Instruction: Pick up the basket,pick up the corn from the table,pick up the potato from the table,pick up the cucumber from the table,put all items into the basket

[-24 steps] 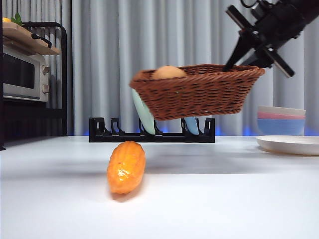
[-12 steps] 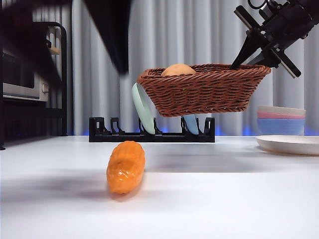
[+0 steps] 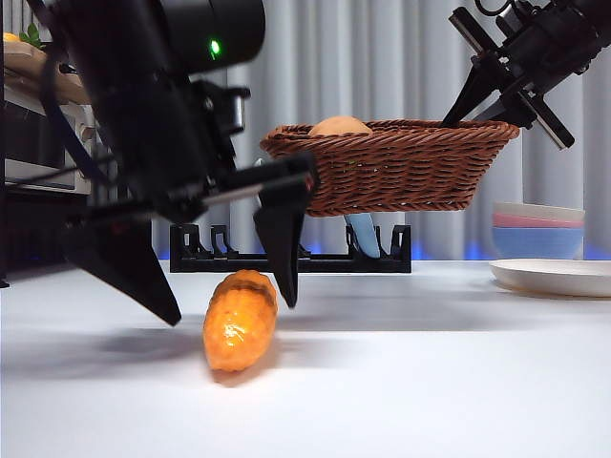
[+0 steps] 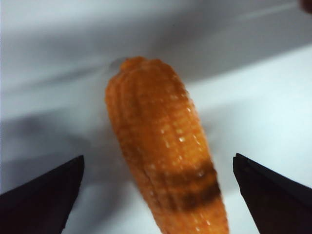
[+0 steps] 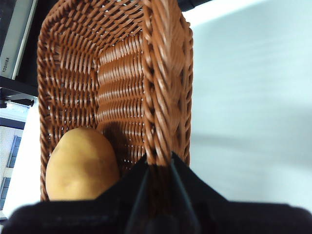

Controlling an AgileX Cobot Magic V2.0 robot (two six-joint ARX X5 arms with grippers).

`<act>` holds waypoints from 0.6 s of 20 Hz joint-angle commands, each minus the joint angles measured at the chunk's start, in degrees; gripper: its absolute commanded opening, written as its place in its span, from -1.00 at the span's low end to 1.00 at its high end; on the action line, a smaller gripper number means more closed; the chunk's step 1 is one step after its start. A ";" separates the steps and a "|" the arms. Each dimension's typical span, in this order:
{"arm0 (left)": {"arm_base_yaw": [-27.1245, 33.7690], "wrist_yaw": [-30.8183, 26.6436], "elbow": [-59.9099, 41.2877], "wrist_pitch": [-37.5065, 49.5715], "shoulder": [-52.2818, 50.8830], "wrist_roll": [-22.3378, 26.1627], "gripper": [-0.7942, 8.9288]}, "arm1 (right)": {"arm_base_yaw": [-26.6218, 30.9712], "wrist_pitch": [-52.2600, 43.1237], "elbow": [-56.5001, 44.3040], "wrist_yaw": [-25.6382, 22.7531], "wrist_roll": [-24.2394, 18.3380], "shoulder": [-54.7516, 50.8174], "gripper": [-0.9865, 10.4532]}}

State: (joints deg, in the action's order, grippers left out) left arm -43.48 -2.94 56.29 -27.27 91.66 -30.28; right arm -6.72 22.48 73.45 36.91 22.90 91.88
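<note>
Far left of the front frame: microwave (image 3: pixel 33 143) on a dark shelf, not part of my job. Left-centre: my left gripper (image 3: pixel 224 281) hangs low over the table (image 3: pixel 430 382), jaws spread wide, one black tip to each side of the corn (image 3: pixel 241 320). No contact that I can see; in the wrist picture both tips stand apart from the corn (image 4: pixel 165 165) with white table between. The corn lies flat, its length running away from the front camera, narrow end toward the back. I judge the wide spread is there to straddle the ear across its thickness, so a short drop and a close would take it round the middle. Risk: glossy, tapered plastic could squirt out if gripped near the thin end. Centre background: black dish rack (image 3: pixel 291 256) with a pale plate (image 3: pixel 366 237) standing in it. Centre-right, upper half: the basket (image 3: pixel 391 172) held level, clear of the table, with the potato (image 3: pixel 339 126) showing above its rim at the left end. Upper right: my right gripper (image 3: pixel 496 91) is clamped on the basket's rim (image 5: pixel 163 97), jaws pinched over the braid; potato (image 5: pixel 80 165) rests inside on the weave. Keeping it aloft and level likely keeps the load from rolling while it waits for the corn. Cucumber: not visible in any picture, cannot place it. Far right: stacked bowls (image 3: pixel 539 229) and a plate (image 3: pixel 554 277) on the table.
</note>
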 commanded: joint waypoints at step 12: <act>0.26 -1.44 -0.39 -15.21 -13.38 12.52 -0.85 | -0.15 -0.98 0.28 0.55 0.15 0.07 -0.85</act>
State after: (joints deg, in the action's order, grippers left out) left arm -43.24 -4.14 56.23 -42.02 80.27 -19.20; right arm -6.76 22.50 73.45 36.86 22.87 91.88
